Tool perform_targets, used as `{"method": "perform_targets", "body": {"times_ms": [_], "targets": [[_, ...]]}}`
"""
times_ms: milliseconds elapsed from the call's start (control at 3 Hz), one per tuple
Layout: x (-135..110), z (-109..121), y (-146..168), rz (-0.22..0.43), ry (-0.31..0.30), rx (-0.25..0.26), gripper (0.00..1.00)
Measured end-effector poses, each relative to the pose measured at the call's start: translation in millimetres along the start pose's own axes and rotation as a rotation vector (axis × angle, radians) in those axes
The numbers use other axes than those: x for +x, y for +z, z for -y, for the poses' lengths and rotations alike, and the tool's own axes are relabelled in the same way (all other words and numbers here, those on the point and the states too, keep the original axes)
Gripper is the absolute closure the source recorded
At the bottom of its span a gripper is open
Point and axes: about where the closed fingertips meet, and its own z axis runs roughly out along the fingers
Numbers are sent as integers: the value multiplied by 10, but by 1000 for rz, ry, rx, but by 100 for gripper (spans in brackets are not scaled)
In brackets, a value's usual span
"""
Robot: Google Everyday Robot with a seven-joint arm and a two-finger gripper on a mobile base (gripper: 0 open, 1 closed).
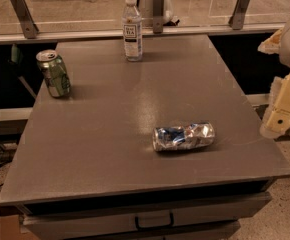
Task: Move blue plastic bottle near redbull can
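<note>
Checking progress, we found no step of the task done: the blue plastic bottle [132,29] stood upright at the far edge of the table [110,154], well apart from the redbull can [184,136], which lay crushed on its side toward the near right. A green can [54,74] stood at the left edge. The hand [284,104] hung beyond the table's right side, touching nothing. The frame cut it off, but it was wide open. Grasp and carry were left to do.
</note>
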Motion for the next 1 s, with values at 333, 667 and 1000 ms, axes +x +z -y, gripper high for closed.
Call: {"method": "perform_targets", "body": {"times_ms": [333,667,1000], "targets": [[-11,18,-11,11,0,7,0],[-171,248,156,92,-11,12,0],[-515,770,431,245,-22,35,0]]}}
